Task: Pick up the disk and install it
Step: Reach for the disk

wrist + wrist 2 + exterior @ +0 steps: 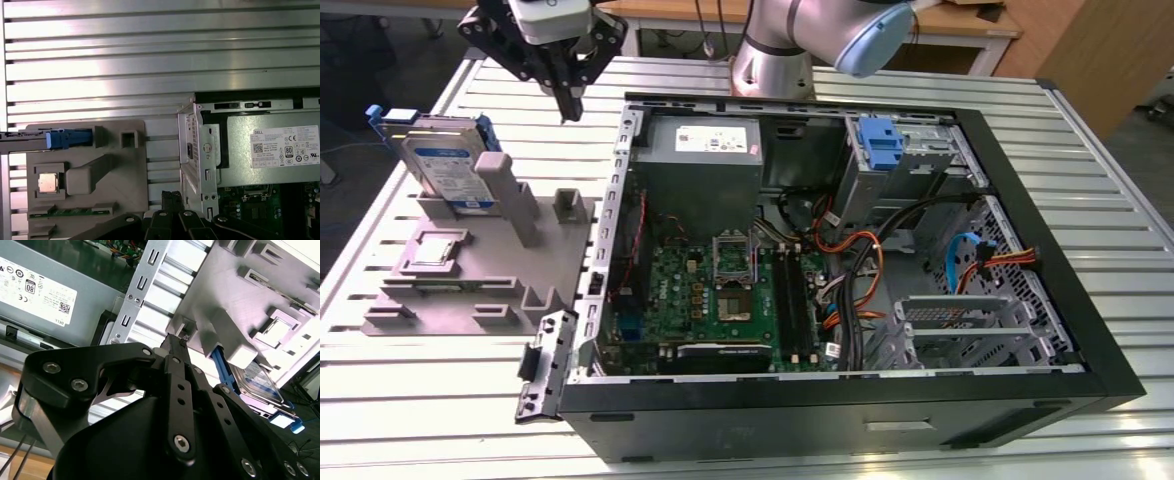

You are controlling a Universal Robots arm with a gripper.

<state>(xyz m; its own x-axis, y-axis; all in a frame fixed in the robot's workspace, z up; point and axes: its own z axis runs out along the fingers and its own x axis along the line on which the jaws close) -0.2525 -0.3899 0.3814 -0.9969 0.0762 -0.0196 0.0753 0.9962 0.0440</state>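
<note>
The disk [448,168] stands on edge in a slot at the back of a grey holder block [487,275], at the exterior view's left. It is silver with a white-and-blue label and a blue frame. My gripper [570,108] hangs above the table between the disk and the computer case's back corner, apart from both. Its fingers are shut together with nothing in them. In the first wrist view the disk [30,139] shows edge-on on the holder block [125,175], away from my gripper [172,197]. In the second wrist view my gripper [175,340] points past the disk [262,382].
An open computer case [1067,330] lies on the slatted metal table [427,400], with a power supply [704,140], a motherboard [720,290] and a blue bracket [881,145] in its drive bay. A small square chip [438,250] sits on the holder block.
</note>
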